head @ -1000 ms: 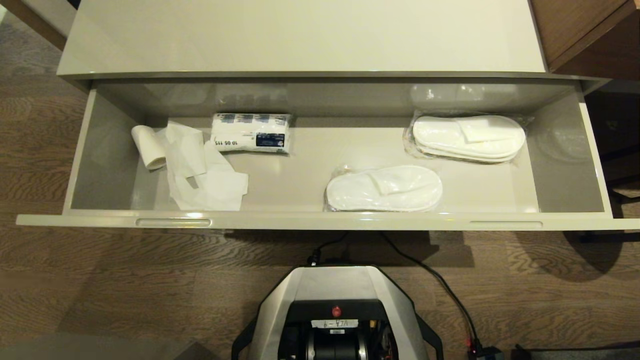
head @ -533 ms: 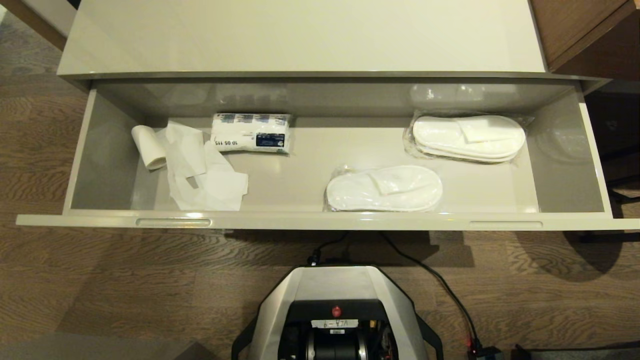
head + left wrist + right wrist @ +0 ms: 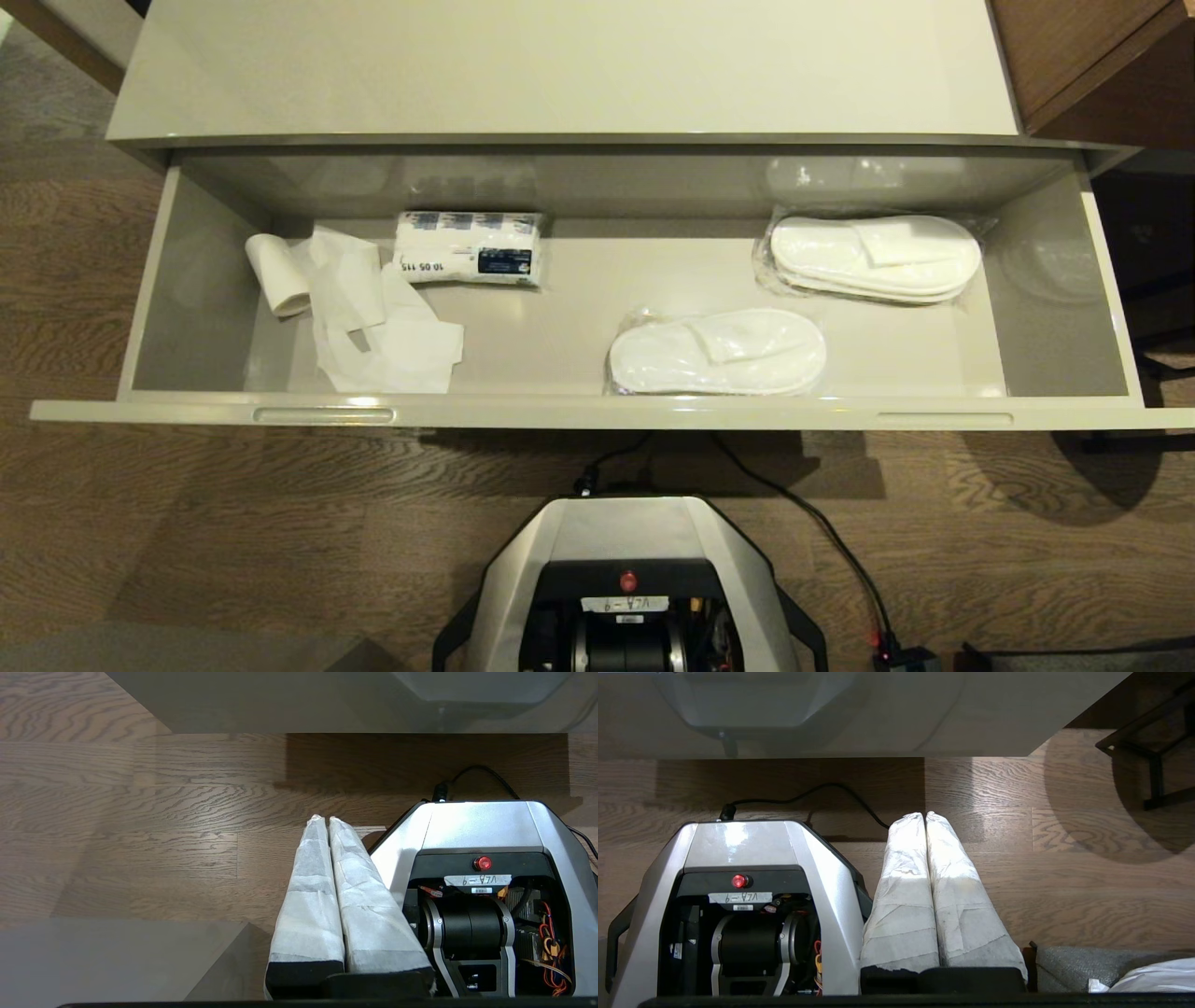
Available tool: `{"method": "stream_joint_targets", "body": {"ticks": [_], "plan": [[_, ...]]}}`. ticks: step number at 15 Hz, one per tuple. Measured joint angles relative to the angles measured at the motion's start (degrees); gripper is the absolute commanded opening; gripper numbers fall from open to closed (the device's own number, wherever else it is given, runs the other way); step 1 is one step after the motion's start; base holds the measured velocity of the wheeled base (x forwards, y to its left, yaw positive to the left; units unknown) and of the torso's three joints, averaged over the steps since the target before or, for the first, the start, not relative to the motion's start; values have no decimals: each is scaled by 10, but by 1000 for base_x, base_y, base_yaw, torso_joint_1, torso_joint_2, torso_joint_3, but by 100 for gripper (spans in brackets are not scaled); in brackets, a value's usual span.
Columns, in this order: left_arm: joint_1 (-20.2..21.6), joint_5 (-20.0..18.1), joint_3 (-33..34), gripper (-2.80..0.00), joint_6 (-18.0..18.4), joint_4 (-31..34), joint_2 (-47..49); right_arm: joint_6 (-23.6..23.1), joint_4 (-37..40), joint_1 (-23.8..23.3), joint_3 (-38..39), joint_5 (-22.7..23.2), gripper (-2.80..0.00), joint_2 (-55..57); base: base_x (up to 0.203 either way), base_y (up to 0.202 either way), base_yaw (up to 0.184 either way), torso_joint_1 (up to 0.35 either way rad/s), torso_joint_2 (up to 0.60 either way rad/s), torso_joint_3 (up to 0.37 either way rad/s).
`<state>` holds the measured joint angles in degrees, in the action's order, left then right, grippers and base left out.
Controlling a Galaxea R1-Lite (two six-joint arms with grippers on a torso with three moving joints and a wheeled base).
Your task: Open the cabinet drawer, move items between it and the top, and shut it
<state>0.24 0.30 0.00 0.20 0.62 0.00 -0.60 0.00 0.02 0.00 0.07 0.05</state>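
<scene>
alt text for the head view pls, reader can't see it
The wide cabinet drawer stands open below the bare cream-white top, holding a paper roll with a loose tail at left, a printed white packet beside it, and two wrapped slipper pairs at right. The robot's base sits on the wood floor; no gripper shows.

Left gripper (image 3: 325, 820) parked low beside the robot base (image 3: 627, 560), wrapped fingers (image 3: 308, 891) pressed together, empty, right gripper (image 3: 924, 815) parked likewise on the opposite side, fingers (image 3: 959, 896) closed, nothing held
</scene>
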Motion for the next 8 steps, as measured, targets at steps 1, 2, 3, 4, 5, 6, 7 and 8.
{"method": "stream_joint_targets", "body": {"ticks": [1,2,3,4,5,6,7,8], "plan": [[0,0,0,-280,0,0,0,0,0,0,0,0,-280,0,0,0,0,0,0,0],[0,0,0,-280,0,0,0,0,0,0,0,0,-280,0,0,0,0,0,0,0],[0,0,0,-280,0,0,0,0,0,0,0,0,-280,0,0,0,0,0,0,0],[0,0,0,-280,0,0,0,0,0,0,0,0,-280,0,0,0,0,0,0,0],[0,0,0,-280,0,0,0,0,0,0,0,0,-280,0,0,0,0,0,0,0],[0,0,0,-280,0,0,0,0,0,0,0,0,-280,0,0,0,0,0,0,0],[0,0,0,-280,0,0,0,0,0,0,0,0,-280,0,0,0,0,0,0,0],[0,0,0,-280,0,0,0,0,0,0,0,0,-280,0,0,0,0,0,0,0]]}}
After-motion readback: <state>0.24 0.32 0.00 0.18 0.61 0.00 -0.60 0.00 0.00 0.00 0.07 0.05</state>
